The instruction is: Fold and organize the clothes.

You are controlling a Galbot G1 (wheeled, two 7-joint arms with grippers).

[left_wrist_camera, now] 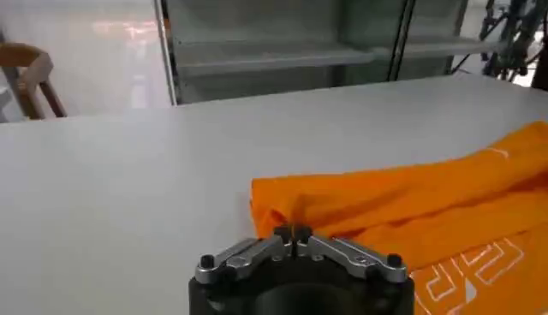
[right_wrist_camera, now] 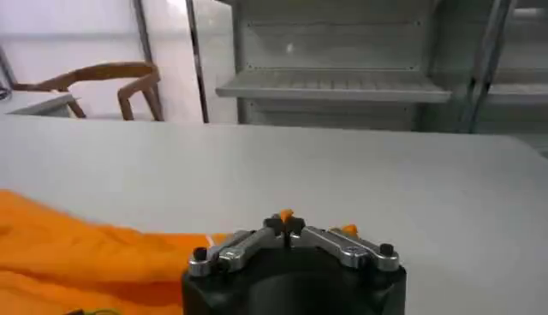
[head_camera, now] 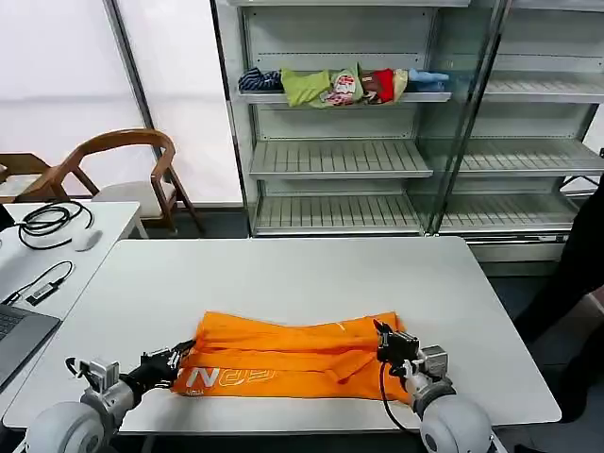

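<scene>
The clothes are one bright orange T-shirt [head_camera: 293, 357], lying as a long band across the near part of the white table [head_camera: 283, 274], with white lettering showing at its left end. My left gripper [head_camera: 175, 357] is low at that left end, shut on the shirt's edge [left_wrist_camera: 293, 233]. At the right end my right gripper [head_camera: 385, 342] is also shut, with a pinch of orange cloth between its tips [right_wrist_camera: 283, 222]. In the left wrist view the shirt [left_wrist_camera: 402, 205] runs off away from the gripper. In the right wrist view the shirt [right_wrist_camera: 77, 257] lies low beside the gripper.
A glass-fronted shelf unit [head_camera: 377, 160] stands behind the table, with a heap of green, red and blue garments [head_camera: 340, 85] on an upper shelf. At the left are a wooden chair [head_camera: 123, 170] and a side table with cables [head_camera: 52, 222] and a laptop [head_camera: 14, 330]. A person's dark trouser legs are at the right edge.
</scene>
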